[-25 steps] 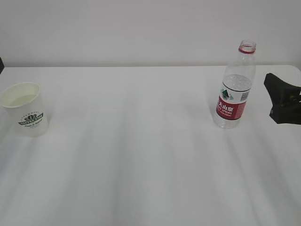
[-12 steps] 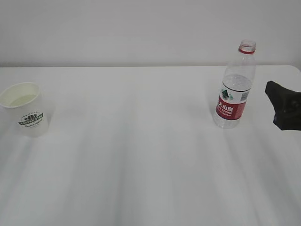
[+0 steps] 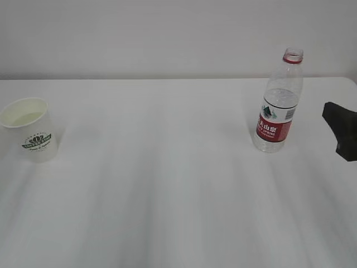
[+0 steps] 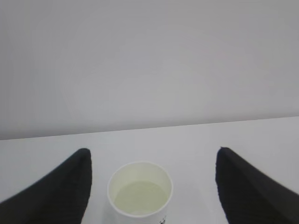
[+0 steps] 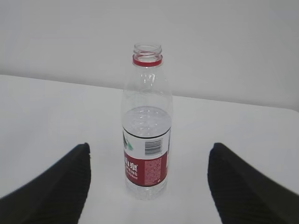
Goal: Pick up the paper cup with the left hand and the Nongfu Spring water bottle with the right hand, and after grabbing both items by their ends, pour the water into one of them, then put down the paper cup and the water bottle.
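The paper cup (image 3: 30, 131) stands upright at the table's left, white with a green logo. In the left wrist view the paper cup (image 4: 140, 189) holds water (image 4: 141, 197) and sits just ahead of my left gripper (image 4: 152, 150), which is open with both fingers clear of it. The Nongfu Spring water bottle (image 3: 277, 106) stands uncapped at the right, partly filled. In the right wrist view the bottle (image 5: 146, 135) is in front of my open right gripper (image 5: 149, 147), untouched. One black finger (image 3: 341, 129) of the right gripper shows at the exterior view's right edge.
The white table (image 3: 167, 178) stretches between cup and bottle, with a plain white wall (image 3: 167, 33) behind its far edge. The table's right corner lies just past the bottle.
The right gripper has drawn back to the right, away from the bottle, and shows less in the exterior view. Cup and bottle have not moved.
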Controlling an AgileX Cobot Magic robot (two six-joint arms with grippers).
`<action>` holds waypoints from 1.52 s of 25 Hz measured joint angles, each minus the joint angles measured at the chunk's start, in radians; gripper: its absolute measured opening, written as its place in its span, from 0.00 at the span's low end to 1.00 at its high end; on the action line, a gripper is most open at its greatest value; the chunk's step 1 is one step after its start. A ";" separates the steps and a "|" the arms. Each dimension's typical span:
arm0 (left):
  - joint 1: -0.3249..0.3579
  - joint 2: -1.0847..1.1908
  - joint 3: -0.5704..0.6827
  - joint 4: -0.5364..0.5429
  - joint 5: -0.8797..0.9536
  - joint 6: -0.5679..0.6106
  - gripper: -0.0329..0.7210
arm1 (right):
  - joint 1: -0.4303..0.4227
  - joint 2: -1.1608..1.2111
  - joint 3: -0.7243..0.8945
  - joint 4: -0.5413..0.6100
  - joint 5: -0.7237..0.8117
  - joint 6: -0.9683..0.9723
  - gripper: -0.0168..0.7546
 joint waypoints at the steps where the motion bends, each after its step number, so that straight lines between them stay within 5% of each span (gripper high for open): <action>1: 0.000 -0.022 0.000 0.000 0.024 -0.004 0.83 | 0.000 -0.016 0.002 0.002 0.021 -0.002 0.79; 27: 0.000 -0.446 -0.044 0.000 0.509 -0.021 0.83 | 0.000 -0.341 0.007 0.002 0.385 -0.055 0.79; 38: 0.000 -0.462 -0.134 -0.106 0.817 0.013 0.78 | 0.000 -0.440 0.007 0.002 0.525 -0.059 0.79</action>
